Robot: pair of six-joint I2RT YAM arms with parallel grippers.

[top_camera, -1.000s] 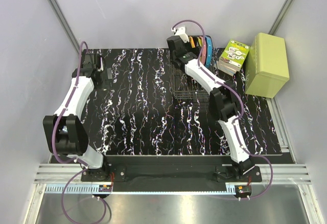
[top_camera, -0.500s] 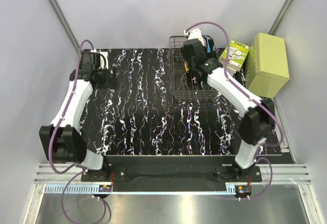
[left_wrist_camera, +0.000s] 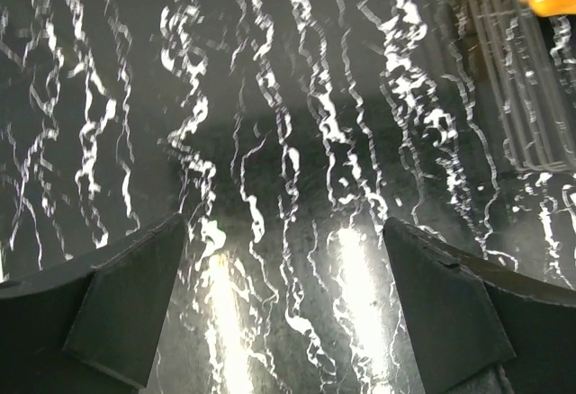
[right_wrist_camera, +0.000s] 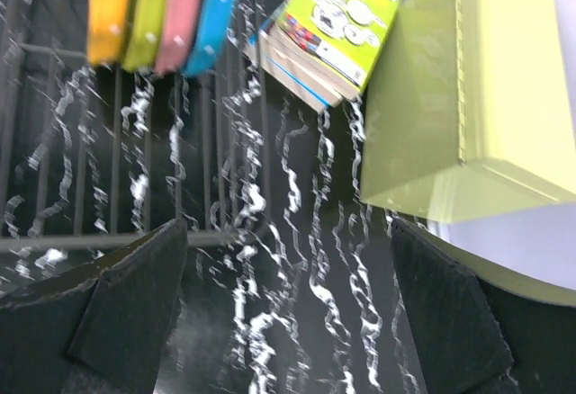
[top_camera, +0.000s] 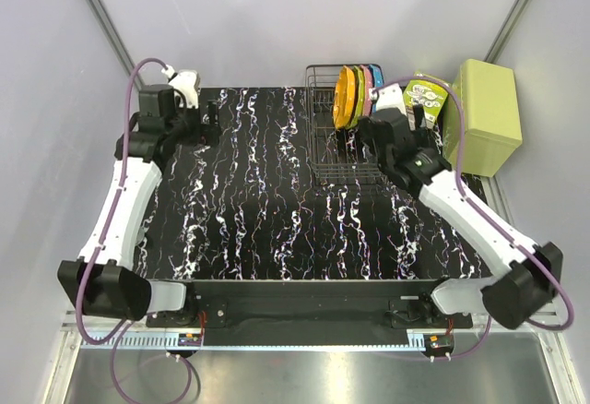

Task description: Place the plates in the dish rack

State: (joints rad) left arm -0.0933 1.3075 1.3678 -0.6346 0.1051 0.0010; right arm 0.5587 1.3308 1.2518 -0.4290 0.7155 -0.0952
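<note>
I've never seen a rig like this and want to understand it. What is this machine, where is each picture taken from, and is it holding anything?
This robot is a left arm and a right arm, bolted at the near edge of a black marbled table. The wide picture looks down from above and behind them. The other two come from a camera on each wrist; the dark wedges at the bottom are that gripper's own fingers. On the table stands a black wire dish rack, holding on edge an orange plate, a yellow-green plate, a pink plate and a blue plate. To its right are a stack of green-covered booklets and a light green box. The left gripper and the right gripper are both open and hold nothing.
</note>
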